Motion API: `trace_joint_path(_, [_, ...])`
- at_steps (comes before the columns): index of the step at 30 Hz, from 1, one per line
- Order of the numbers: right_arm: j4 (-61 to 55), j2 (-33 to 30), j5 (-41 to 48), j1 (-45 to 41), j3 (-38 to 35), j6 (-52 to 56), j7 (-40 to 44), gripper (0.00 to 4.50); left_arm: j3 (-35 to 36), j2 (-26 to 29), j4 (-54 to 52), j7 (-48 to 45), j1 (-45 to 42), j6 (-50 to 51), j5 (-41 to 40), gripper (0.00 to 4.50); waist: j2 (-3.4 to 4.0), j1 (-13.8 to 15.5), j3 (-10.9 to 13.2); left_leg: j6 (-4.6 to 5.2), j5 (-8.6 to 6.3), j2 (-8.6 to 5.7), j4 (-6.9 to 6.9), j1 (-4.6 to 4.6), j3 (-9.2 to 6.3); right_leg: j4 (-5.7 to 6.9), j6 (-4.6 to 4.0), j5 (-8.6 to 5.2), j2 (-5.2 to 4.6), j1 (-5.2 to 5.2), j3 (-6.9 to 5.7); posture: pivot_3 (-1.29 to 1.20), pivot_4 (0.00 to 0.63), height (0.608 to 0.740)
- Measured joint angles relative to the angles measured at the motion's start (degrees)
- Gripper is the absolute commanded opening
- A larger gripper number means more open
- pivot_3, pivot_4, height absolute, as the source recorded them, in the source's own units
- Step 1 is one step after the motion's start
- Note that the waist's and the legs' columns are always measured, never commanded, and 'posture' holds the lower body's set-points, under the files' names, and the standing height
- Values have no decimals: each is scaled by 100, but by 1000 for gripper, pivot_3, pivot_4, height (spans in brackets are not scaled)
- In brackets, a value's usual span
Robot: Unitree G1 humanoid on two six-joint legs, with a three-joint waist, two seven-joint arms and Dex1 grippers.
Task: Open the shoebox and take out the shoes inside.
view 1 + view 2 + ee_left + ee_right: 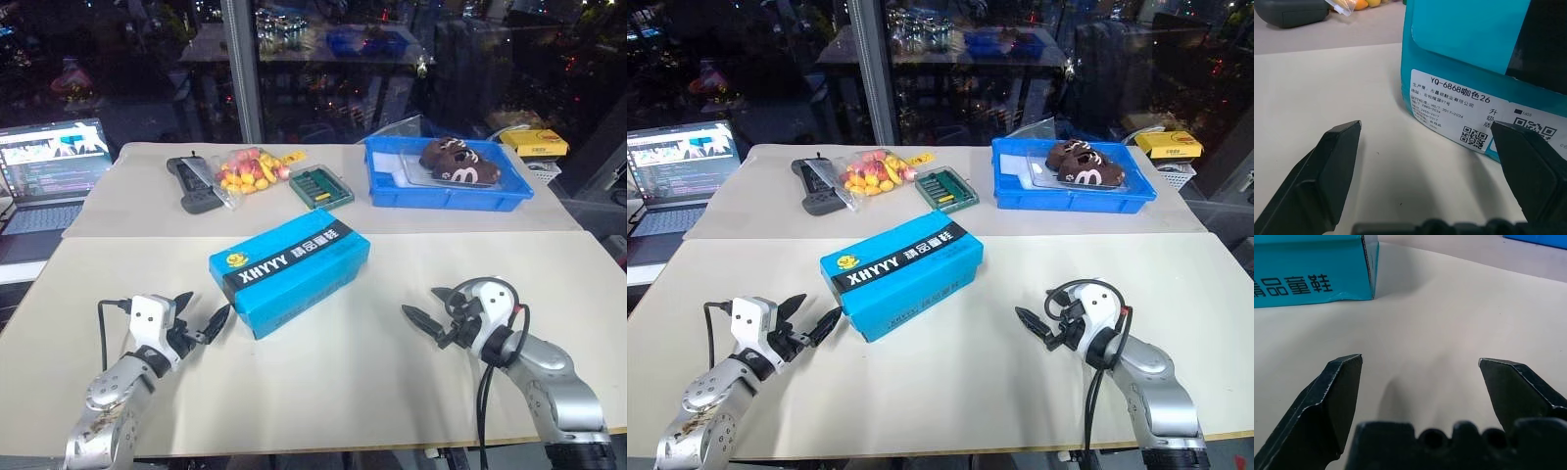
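The shoebox [290, 271] lies shut on the cream table [323, 392], lid down, set at a slant near the table's middle. Everything here is placed from it.

Farthest to the left of the shoebox, at the table's edge, stands an open laptop [49, 171]. Just beside the shoebox's near left corner hangs the left gripper [201, 315], its two black fingers spread apart and holding nothing. The left wrist view adds what the head views cannot: a white label [1459, 115] with printed text and QR codes on the shoebox's end wall, with one fingertip [1520, 154] just in front of it.

Behind the shoebox lie a black controller [191, 183], a bag of coloured sweets [250, 171] and a green case [320, 188].

To the right and behind sits a blue tray [446, 196] holding brown lumps [458, 163]. Well apart to the shoebox's right, the right gripper [431, 308] is spread wide and empty; its wrist view shows the shoebox's corner [1369, 264] with printed characters across bare table.
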Motion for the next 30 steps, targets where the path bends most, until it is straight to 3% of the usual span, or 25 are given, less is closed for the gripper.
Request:
trace_joint_path(5, [42,-8,5,-20,-33,-7,12,4496,256,159,185,-288,-316,250,-549,4500,0,2,0,0,0,0,0,1,-2,2,0,0,1,0,-3,0,150,740])
trace_joint_path(8, [159,-269,6,-277,-76,-7,153,3823,444,613,310,-642,-543,249,-659,3829,2,-15,1,0,0,-1,2,0,1,1,0,0,0,-2,0,0,150,740])
trace_joint_path(18, [374,-729,-104,-620,-35,-25,634,343,379,1222,285,-1607,-284,77,-536,121,2,-16,2,0,0,1,0,-1,3,-1,-3,-2,-1,-2,1,0,150,740])
trace_joint_path(19, [481,-748,-182,-688,-6,-83,635,77,387,1266,314,-1647,-240,-20,-481,0,2,-18,2,0,0,0,1,0,4,-1,-3,-2,-1,-2,1,0,150,740])
trace_joint_path(25, [1439,-594,-734,-1522,370,-630,572,77,431,1383,412,-1689,-59,-267,-161,0,4,-30,3,0,0,2,1,2,5,0,-16,-7,0,-3,2,0,150,740])
trace_joint_path(30, [2868,-233,-1602,-2538,1034,-1463,239,77,341,1152,464,-745,-362,-231,513,0,5,-4,6,1,0,0,2,0,2,-1,3,6,0,0,0,0,150,740])
